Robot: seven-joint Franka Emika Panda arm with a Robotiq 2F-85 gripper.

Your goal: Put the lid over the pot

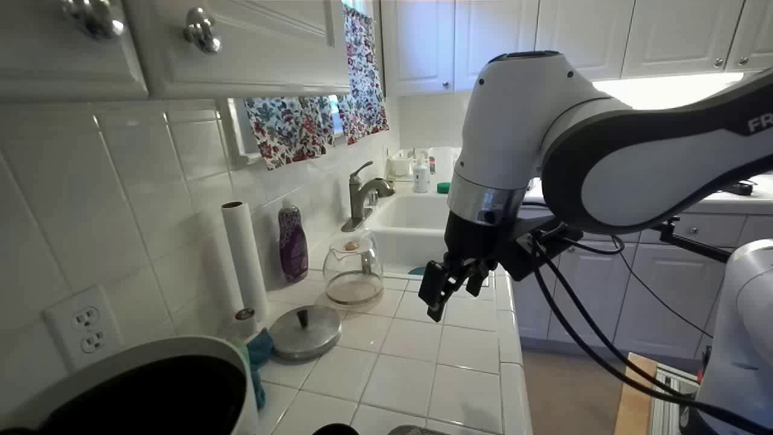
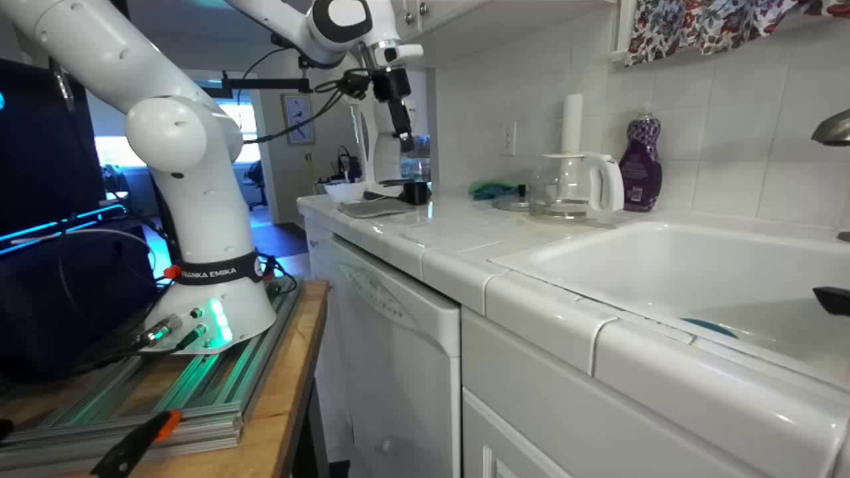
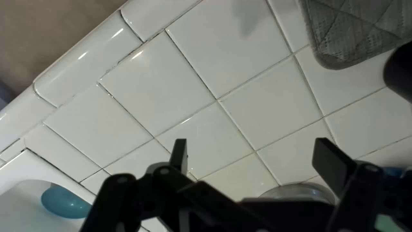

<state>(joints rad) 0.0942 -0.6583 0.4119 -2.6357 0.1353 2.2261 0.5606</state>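
The lid (image 1: 305,332) is a silvery-grey disc with a black knob. It lies flat on the white tiled counter by the wall. It also shows in an exterior view (image 2: 510,203), partly behind the carafe, and at the wrist view's bottom (image 3: 299,190), mostly hidden by the gripper. My gripper (image 1: 454,296) is open and empty above the counter, apart from the lid; its fingers are spread wide in the wrist view (image 3: 251,154). No silvery pot can be made out. A black round object (image 2: 416,192) stands by a grey mat; I cannot tell if it belongs to the pot.
A glass carafe (image 1: 353,278) stands between lid and sink (image 1: 410,241). A purple bottle (image 1: 293,244) and paper-towel roll (image 1: 247,260) stand by the wall. A blue cloth (image 1: 259,353) and big black vessel (image 1: 163,393) are near the lid. A grey mat (image 3: 351,32) lies opposite.
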